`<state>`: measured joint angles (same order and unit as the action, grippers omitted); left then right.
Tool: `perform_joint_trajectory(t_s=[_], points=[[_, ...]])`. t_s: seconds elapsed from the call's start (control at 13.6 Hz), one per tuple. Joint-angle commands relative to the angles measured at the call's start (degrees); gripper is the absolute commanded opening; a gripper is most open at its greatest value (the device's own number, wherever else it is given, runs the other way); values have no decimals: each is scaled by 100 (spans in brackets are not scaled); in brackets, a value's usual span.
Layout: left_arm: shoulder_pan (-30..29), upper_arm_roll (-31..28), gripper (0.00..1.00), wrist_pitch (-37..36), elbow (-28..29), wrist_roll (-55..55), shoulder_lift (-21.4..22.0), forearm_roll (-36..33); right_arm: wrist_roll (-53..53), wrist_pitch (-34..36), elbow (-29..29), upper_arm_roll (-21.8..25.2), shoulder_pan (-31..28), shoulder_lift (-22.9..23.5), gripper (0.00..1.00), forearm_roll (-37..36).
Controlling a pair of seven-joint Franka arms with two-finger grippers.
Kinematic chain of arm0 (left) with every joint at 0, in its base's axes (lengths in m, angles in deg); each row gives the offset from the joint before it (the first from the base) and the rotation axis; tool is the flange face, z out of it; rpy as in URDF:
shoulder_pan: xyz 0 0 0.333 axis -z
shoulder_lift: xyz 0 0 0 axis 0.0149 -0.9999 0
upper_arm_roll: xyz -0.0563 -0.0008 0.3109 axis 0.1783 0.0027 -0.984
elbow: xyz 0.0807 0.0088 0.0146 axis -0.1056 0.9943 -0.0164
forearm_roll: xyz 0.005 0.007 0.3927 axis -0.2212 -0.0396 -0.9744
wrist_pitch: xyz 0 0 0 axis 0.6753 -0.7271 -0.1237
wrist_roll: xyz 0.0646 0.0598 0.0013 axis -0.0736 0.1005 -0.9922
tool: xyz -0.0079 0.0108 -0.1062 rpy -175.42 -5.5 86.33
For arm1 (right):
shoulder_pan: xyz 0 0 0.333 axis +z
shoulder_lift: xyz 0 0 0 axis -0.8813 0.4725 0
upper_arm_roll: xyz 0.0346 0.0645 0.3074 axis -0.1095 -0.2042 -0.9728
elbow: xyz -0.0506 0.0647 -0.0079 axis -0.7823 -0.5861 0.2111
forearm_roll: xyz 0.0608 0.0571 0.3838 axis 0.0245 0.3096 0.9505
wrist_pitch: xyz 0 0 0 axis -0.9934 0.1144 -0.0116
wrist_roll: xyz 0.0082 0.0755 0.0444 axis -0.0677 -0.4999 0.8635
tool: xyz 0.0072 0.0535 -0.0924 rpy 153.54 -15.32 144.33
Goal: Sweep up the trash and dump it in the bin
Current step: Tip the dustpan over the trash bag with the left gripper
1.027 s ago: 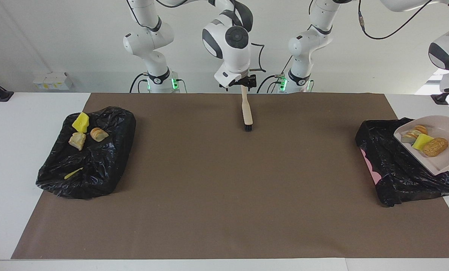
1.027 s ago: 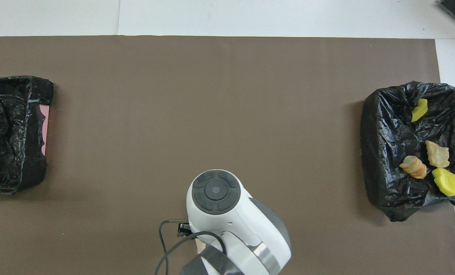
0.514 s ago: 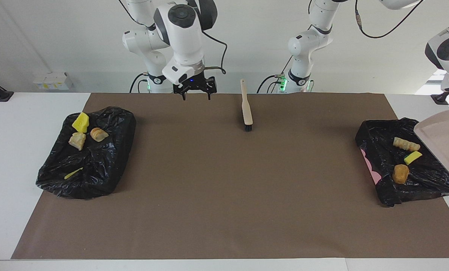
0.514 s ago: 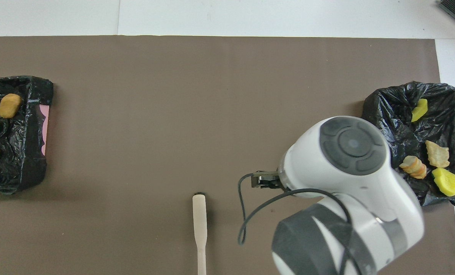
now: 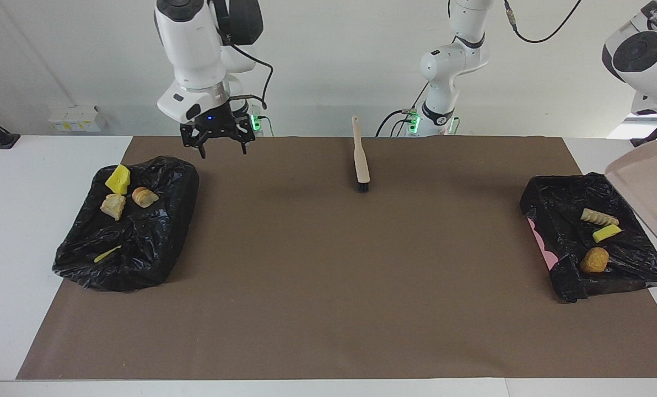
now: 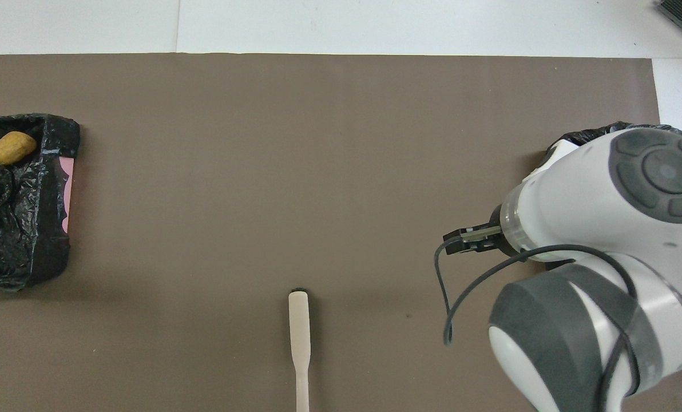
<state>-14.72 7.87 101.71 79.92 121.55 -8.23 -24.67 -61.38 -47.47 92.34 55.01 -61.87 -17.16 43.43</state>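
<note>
The trash lies in two black-lined bins. The bin (image 5: 560, 220) at the left arm's end holds a tan chunk (image 5: 598, 216), a green-and-yellow chunk (image 5: 606, 233) and an orange-brown chunk (image 5: 594, 259); the last also shows in the overhead view (image 6: 12, 147). My left arm holds the pale dustpan (image 5: 645, 187) tilted and empty over that bin; its fingers are cut off by the view's edge. The bin (image 5: 163, 231) at the right arm's end holds several yellow and tan chunks (image 5: 118, 179). My right gripper (image 5: 216, 148) is open and empty over the mat beside that bin.
A wooden brush (image 5: 361, 160) lies on the brown mat (image 5: 328, 286) at its edge nearest the robots, midway between the two arm bases. It also shows in the overhead view (image 6: 298, 337). There my right arm covers most of the bin at its end.
My right gripper let go of the brush and swung toward the bin at its end. The dustpan tipped, three chunks slid into the bin below, and the dustpan lifted.
</note>
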Motion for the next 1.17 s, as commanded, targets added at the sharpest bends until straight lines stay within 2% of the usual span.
perform_joint_trajectory(t_s=[0.0, 0.29, 0.51, 0.88, 0.95, 1.1], points=[[414, -64, 0, -785, 220, -521, 165, 1203, 129, 118, -272, -62, -501, 42, 100, -84], [678, -64, 0, -1420, 263, -1540, 227, 3340, 94, 600, -1027, -62, -723, 235, 100, -84], [1134, -64, 0, -1570, 413, -2760, 184, 4080, -124, 988, -1503, -36, -749, 429, 100, -84], [2276, -64, 0, -1536, 483, -5921, -124, 5083, -406, 997, -1382, -9, -942, 307, 100, -14], [2435, -64, 0, -1509, 466, -6337, -125, 5328, -415, 936, -1146, -1, -951, 141, 100, -5], [2708, -73, 0, -1465, 361, -6874, -229, 5690, -442, 901, -1082, -9, -934, 95, 100, 30]])
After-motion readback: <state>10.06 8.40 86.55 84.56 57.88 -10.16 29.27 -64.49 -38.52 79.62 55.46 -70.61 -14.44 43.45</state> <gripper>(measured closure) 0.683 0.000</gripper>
